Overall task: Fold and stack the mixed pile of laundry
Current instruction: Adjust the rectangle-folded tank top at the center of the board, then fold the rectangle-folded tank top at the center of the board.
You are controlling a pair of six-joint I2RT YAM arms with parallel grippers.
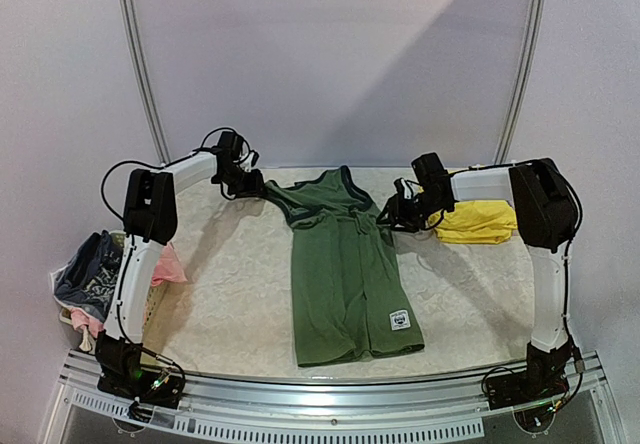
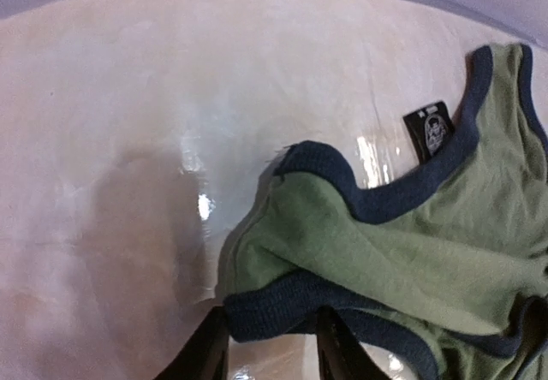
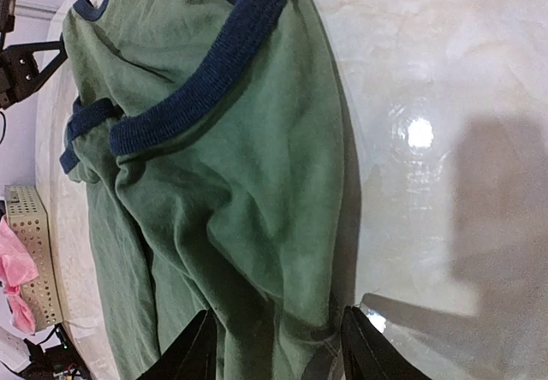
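At five o'clock on the hem of the olive-green sleeveless top (image 1: pixel 345 274), a small white patch (image 1: pixel 400 318) carries a dark emblem too small to read. The left wrist view shows a black neck tag (image 2: pixel 430 130) with a white figure, its wording illegible. The left gripper (image 1: pixel 254 185) is closing on the navy-trimmed shoulder strap at ten o'clock, its jaws still partly open. The right gripper (image 1: pixel 393 214) is partly open at the top's edge at two o'clock. The top lies mid-table, hem toward six. Yellow shorts (image 1: pixel 478 222) sit at three o'clock.
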